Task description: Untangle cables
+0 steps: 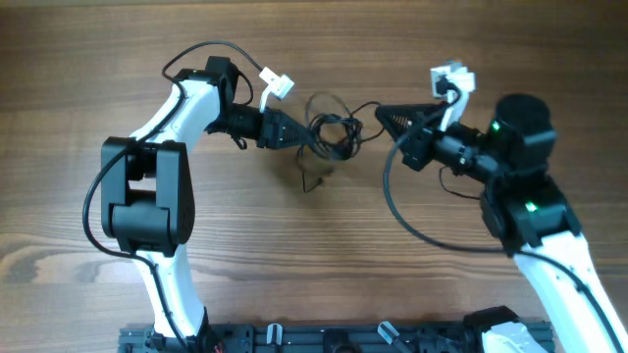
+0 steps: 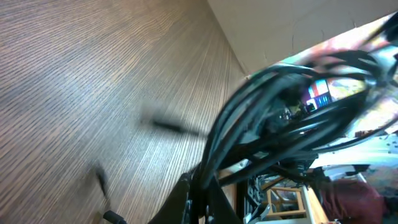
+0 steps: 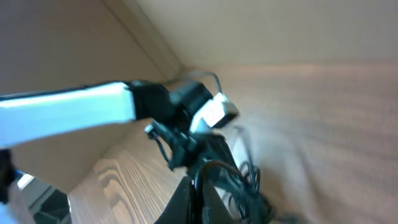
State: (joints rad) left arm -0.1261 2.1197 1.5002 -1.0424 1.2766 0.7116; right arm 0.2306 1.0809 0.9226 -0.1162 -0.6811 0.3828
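Note:
A tangle of thin black cables (image 1: 332,132) hangs between my two grippers over the table's middle, with a loose end (image 1: 312,181) trailing down toward the wood. My left gripper (image 1: 297,132) is shut on the bundle's left side. In the left wrist view the cables (image 2: 280,106) loop out from the shut fingers (image 2: 202,199). My right gripper (image 1: 385,115) is shut on a strand that runs right from the bundle. In the right wrist view that cable (image 3: 227,180) passes between the shut fingers (image 3: 202,202), and the left arm (image 3: 74,109) shows beyond.
The wooden table (image 1: 294,255) lies below. Thick black arm cables (image 1: 422,230) loop beside the right arm. A loose plug end (image 2: 115,216) hangs above the wood in the left wrist view. A black rail (image 1: 294,338) runs along the front edge.

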